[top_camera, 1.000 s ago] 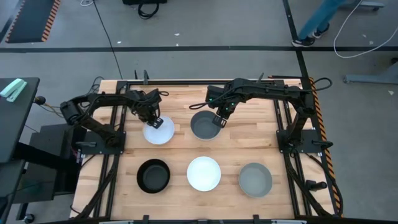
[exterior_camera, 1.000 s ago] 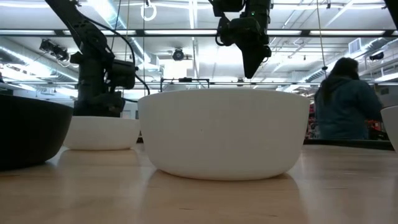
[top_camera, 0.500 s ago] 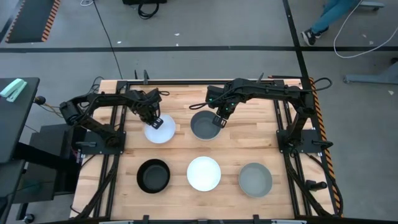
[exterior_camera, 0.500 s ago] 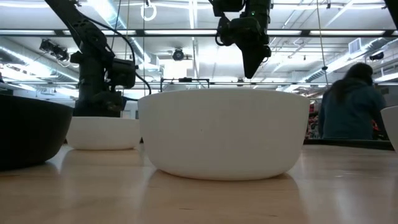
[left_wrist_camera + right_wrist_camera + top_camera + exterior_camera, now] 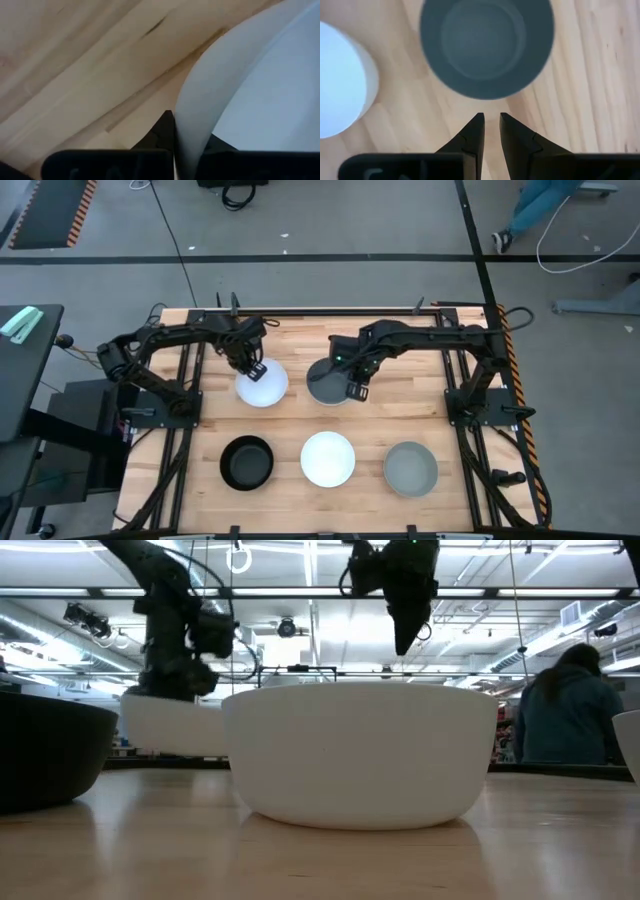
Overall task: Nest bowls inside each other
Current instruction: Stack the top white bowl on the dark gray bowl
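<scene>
My left gripper is shut on a white bowl at the table's far left; in the low view that bowl hangs just above the table. To its right a dark grey bowl rests on its base. My right gripper hovers high above that bowl's near right rim, open by a narrow gap with nothing in it. In the near row a black bowl, a white bowl and a light grey bowl rest on their bases. My left gripper pinches the white bowl's wall at its rim, on the bowl's far left side. One finger is outside the bowl and one inside. The fingers come from above, pointing down. The bowl hangs below them, lifted clear of the table.
Bare wood lies between the far and near rows of bowls. Dark metal rails run along the table's left and right sides. A person stands in the room beyond the table's far edge.
My left gripper has risen and drifted a little toward the table's right edge, taking the white bowl off the table; the bowl now hangs clear. My right gripper has moved toward the near edge, from over the dark grey bowl's far right to its near right rim.
</scene>
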Available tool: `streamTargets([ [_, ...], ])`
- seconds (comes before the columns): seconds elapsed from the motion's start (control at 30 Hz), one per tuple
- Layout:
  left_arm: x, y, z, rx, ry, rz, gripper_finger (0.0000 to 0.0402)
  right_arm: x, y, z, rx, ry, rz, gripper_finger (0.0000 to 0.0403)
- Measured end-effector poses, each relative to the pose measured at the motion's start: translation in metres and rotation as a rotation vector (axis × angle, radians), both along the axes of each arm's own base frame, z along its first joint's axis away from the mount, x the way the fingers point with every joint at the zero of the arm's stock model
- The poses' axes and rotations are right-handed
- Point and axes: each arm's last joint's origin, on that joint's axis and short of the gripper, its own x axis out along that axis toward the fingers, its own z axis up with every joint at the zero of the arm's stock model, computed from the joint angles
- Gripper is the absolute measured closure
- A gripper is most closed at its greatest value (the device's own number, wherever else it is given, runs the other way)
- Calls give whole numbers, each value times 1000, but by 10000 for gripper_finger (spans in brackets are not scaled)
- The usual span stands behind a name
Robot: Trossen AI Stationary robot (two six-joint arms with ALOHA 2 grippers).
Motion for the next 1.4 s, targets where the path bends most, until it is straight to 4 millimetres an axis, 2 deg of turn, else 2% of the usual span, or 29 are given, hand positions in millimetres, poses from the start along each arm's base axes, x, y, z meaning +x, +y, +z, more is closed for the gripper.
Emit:
streamTargets([
  [0.23,25,-3,40,50,-93,-50,390,-17,22,27,-29,-96,12,337],
  [0.5,50,-11,84,142,-224,-89,389,-49,46,63,-140,-246,-33,339],
  [0.63,58,-12,104,177,-289,-94,393,-68,57,69,-139,-313,-45,339],
  [0.8,70,-8,121,204,-342,-96,391,-99,61,58,-109,-373,-92,339],
  [1.0,99,3,123,199,-355,-158,393,-136,56,32,-54,-405,-223,341],
  [1.2,134,13,115,156,-307,-229,391,-161,52,3,-18,-427,-297,341],
  [1.4,164,23,100,99,-229,-270,393,-173,56,-22,14,-443,-315,341],
])
